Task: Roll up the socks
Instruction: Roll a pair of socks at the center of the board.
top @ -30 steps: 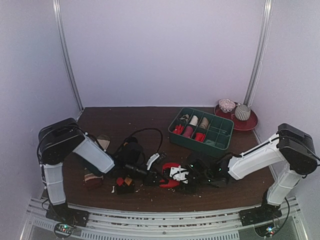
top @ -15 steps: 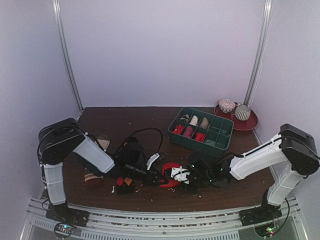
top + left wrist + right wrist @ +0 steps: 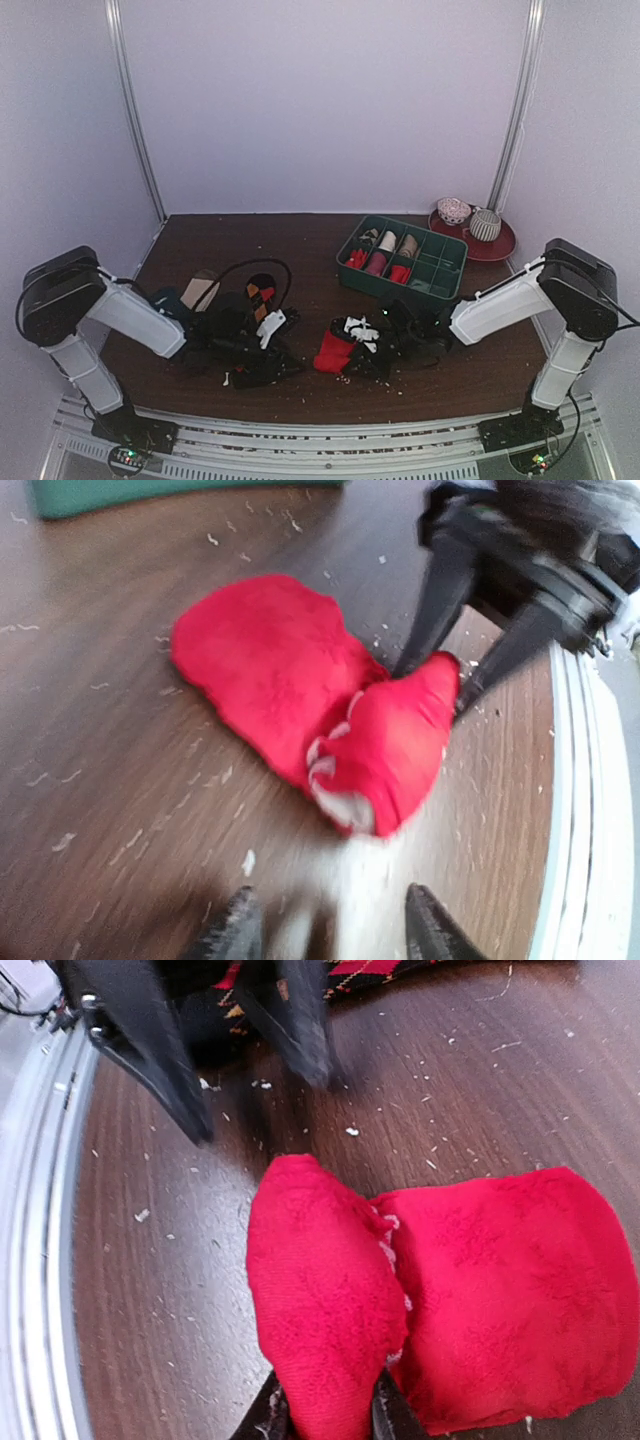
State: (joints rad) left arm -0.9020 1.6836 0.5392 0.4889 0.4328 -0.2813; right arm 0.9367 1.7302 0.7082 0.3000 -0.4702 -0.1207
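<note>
The bright red sock (image 3: 333, 352) lies folded at the front middle of the table; it fills the right wrist view (image 3: 520, 1290) and sits mid-frame in the left wrist view (image 3: 270, 665). My right gripper (image 3: 362, 347) (image 3: 325, 1420) (image 3: 437, 685) is shut on the sock's folded-over end. My left gripper (image 3: 288, 360) (image 3: 330, 935) (image 3: 260, 1100) is open and empty, a short way left of the red sock. The black argyle sock (image 3: 262, 292) (image 3: 350, 975) lies behind the left gripper.
A green compartment tray (image 3: 445, 262) with rolled socks stands at the back right, with a red plate (image 3: 500, 247) holding two small cups behind it. A beige sock (image 3: 200, 290) lies at the left. A metal rail (image 3: 320, 440) runs along the front edge. Lint dots the table.
My left arm has drawn back to the left, away from the red sock. The right gripper keeps its hold and the red sock is more bunched up.
</note>
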